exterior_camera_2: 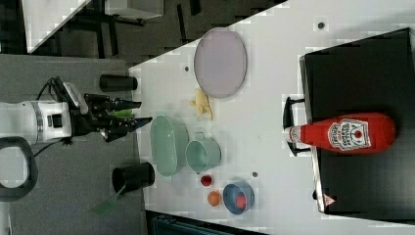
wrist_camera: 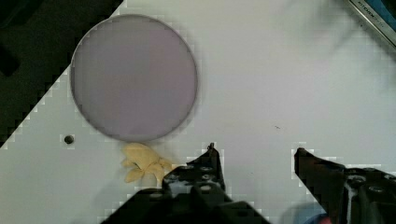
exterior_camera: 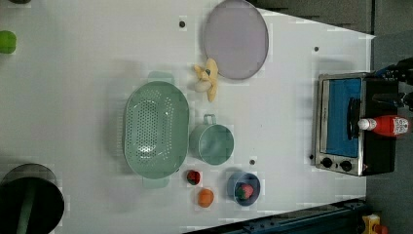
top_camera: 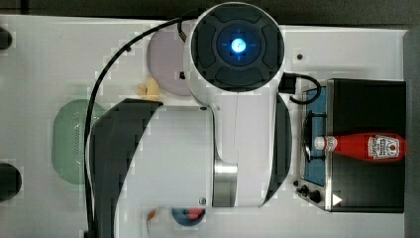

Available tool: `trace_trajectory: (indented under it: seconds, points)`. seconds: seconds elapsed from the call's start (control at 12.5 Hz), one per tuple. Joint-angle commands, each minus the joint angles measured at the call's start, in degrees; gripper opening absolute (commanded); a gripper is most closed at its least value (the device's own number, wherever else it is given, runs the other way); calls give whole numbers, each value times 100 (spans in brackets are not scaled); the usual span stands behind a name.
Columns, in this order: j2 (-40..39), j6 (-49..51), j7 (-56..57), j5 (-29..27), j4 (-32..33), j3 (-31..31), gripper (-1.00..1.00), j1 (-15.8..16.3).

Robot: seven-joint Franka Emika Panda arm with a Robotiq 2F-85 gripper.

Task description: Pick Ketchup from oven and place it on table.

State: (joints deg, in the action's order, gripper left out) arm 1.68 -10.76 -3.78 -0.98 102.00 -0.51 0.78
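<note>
Robot tool with fingers spread, gripping nothing, above the white desk; the ketchup bottle lies well apart from it, atop the toaster oven

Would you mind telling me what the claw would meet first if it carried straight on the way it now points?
The open, empty claw points down at bare white table, between the lilac plate and the oven. It would probably meet the table first; the yellow banana-shaped toy lies just aside.
</note>
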Motion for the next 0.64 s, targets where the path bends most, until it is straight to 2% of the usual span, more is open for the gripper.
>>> trace_trajectory:
  seconds: [0.08,0.24,0.64]
  points:
    - [2115,1289,135,134,1035,-84,58,-190]
    - [2113,1288,135,139,1035,-102,100,-195]
    - [2011,1277,135,148,1033,-690,100,-318]
